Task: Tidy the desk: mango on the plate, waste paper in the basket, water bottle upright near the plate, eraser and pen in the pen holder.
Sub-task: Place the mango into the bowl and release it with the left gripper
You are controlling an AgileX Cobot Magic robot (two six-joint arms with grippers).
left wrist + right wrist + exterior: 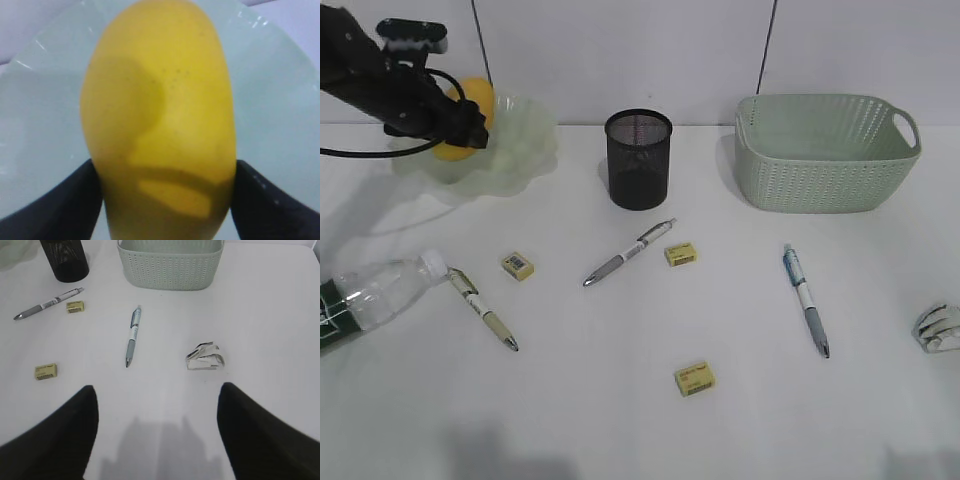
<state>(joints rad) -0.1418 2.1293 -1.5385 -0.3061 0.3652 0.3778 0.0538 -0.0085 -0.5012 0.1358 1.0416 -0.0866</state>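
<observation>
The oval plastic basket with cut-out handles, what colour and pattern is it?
Pale sage green basket with a woven-look perforated wall, clearest in the exterior view.

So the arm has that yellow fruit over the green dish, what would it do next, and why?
Probably let go and lift away. In the left wrist view the mango sits between the left fingers with the plate right behind it, so it seems to be on or just above the dish. Opening wider would leave it there.

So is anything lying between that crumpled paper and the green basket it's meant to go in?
Nothing visible. In the right wrist view, the waste paper sits on bare white desk, with open tabletop up to the basket. The nearest pen lies off to the left of that path.
</observation>
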